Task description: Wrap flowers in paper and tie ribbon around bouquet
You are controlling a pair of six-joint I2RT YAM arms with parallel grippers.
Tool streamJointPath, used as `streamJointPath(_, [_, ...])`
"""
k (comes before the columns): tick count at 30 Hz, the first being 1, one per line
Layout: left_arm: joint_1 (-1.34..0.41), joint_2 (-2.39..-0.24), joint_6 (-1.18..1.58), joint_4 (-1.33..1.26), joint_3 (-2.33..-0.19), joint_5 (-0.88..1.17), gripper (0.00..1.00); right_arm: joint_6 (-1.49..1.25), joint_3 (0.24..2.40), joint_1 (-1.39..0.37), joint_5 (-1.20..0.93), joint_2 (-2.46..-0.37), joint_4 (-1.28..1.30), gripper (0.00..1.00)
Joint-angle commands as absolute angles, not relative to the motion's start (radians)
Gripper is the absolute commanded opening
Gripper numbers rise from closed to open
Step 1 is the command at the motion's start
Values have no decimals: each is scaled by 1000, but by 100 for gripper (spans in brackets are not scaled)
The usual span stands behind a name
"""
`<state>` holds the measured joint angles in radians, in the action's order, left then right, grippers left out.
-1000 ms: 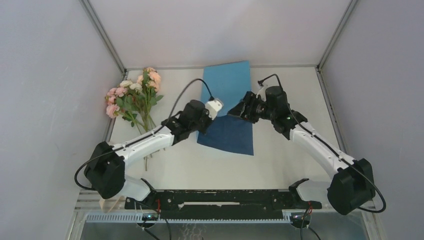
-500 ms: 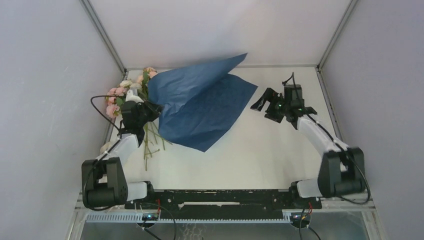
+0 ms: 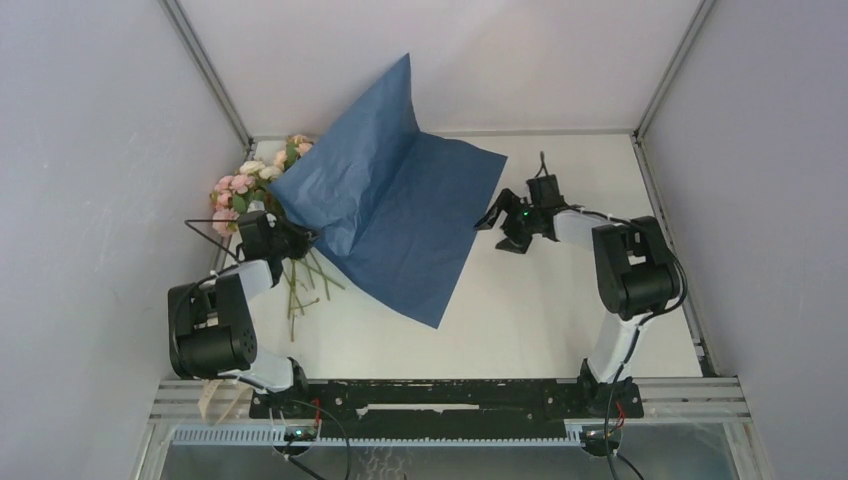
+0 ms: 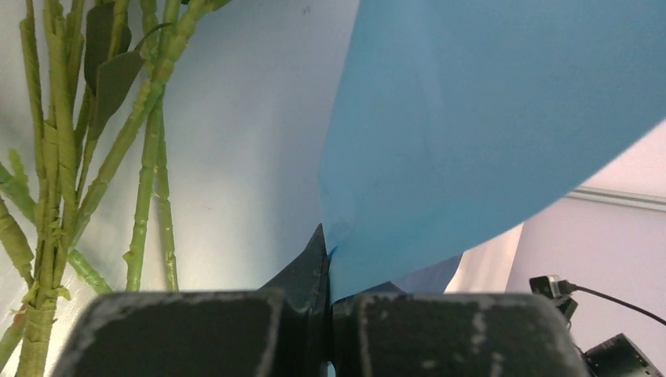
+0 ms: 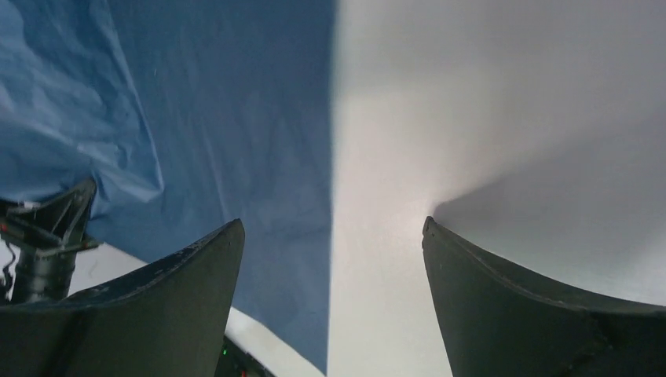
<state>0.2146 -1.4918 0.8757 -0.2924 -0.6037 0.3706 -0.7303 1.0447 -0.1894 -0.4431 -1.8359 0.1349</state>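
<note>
**Desk:** From above, what has the left claw got?

**Photographer:** The left claw (image 3: 300, 238), at the bench's (image 3: 560, 320) left edge, is clenched on a corner of the paper (image 3: 400, 215). One half of the sheet stands up in a peak toward the far wall. The other half lies flat mid-bench. The flowers (image 3: 250, 185) lie at far left, partly behind the raised half, stems pointing near.

**Desk:** And the right?

**Photographer:** The right claw (image 3: 502, 230) hangs just beside the sheet's right edge, jaws spread.

**Desk:** Left wrist camera?

**Photographer:** The left claw (image 4: 328, 314) is pressed together with the paper (image 4: 487, 118) pinched between its fingers, pale face to the lens. The flowers (image 4: 149, 157), stems only, lie to the left.

**Desk:** Right wrist camera?

**Photographer:** The right claw (image 5: 334, 259) is released, with nothing between its fingers. Dark paper (image 5: 236, 118) fills the left, bare bench (image 5: 510, 118) the right.
</note>
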Motion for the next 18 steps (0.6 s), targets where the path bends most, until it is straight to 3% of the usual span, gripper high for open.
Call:
streamJointPath(1, [221, -1443, 896, -294, -613, 397, 0, -834, 1010, -284, -549, -1845, 27, 92])
streamJointPath(6, [222, -1447, 900, -280, -616, 402, 0, -866, 908, -355, -499, -1801, 10, 90])
streamJointPath(13, [222, -1464, 891, -266, -621, 408, 0, -975, 934, -382, -457, -1882, -180, 89])
streamJointPath(18, [222, -1443, 873, -257, -620, 395, 0, -925, 1011, -384, -331, -1885, -76, 90])
